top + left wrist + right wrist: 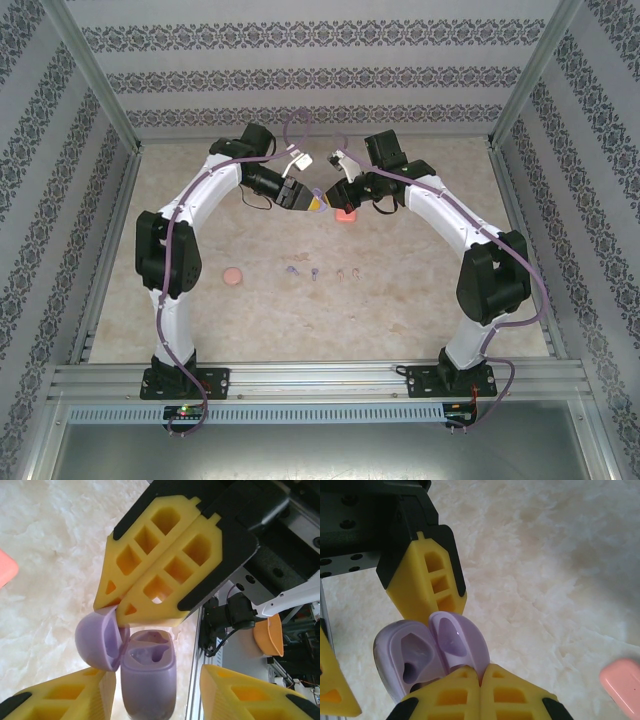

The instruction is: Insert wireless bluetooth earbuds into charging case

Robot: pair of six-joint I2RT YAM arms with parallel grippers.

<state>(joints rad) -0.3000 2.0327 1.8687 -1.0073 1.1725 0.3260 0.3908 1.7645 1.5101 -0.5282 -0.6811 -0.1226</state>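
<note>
A purple charging case (149, 680) hangs above the table with its lid (97, 637) swung open and both sockets (415, 655) looking empty. My right gripper (480, 672) is shut on the rim of that lid (455, 637); it also shows from the left wrist (117, 607). My left gripper (156, 671) stands open around the case body, which leans on one finger (75, 695), with a gap to the other (250, 695). Both grippers meet at the back centre, left (305, 200) and right (328, 195). Two purple earbuds (291, 270) and two pinkish earbuds (340, 272) lie on the table, well in front of them.
An orange-red case (345, 215) lies shut on the table just under the grippers, also seen from the right wrist (622, 685). A pink case (232, 276) lies to the left of the earbud row. Metal frame posts (100, 80) and patterned walls enclose the table.
</note>
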